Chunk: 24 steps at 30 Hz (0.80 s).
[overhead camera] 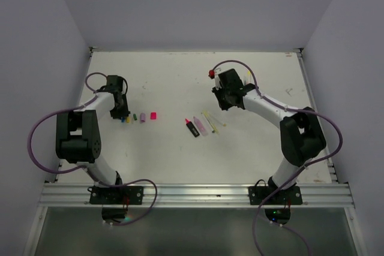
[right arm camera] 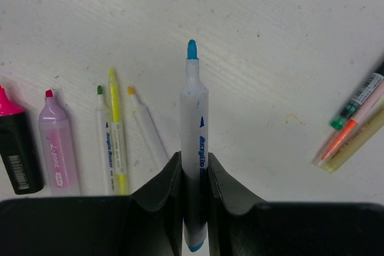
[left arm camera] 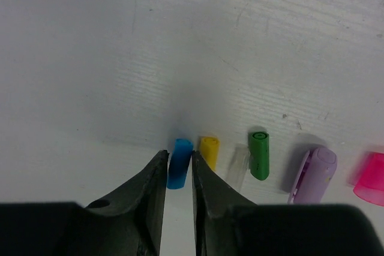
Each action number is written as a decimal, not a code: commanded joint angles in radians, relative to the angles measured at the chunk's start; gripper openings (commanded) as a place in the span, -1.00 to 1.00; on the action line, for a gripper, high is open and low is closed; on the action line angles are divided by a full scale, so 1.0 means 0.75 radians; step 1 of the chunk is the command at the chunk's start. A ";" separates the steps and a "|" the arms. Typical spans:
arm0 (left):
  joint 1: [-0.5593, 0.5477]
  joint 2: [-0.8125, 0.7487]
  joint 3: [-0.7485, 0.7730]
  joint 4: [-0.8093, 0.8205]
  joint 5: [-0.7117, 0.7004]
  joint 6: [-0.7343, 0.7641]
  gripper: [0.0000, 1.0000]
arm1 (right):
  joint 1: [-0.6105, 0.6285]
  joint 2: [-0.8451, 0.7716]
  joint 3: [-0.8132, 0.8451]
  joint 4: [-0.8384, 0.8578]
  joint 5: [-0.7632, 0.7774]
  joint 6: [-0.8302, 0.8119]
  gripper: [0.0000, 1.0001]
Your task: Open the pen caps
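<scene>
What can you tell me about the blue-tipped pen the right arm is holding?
The blue-tipped pen is a slim white plastic marker with blue lettering along its barrel, a small rounded blue nib and a blue tail end. Its cap is off. The right tool clamps its lower barrel between both fingers, nib pointing away from the wrist camera, over the white table.

Six short plastic caps [left arm camera: 259,155]. Six uncapped pens [right arm camera: 57,142], five left of the blue-tipped white pen [right arm camera: 194,130]; three more clustered right.
</scene>
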 commanded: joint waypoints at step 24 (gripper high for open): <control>0.011 -0.443 0.024 -0.044 -0.088 -0.101 0.58 | -0.070 0.260 0.069 -0.108 -0.149 -0.120 -0.74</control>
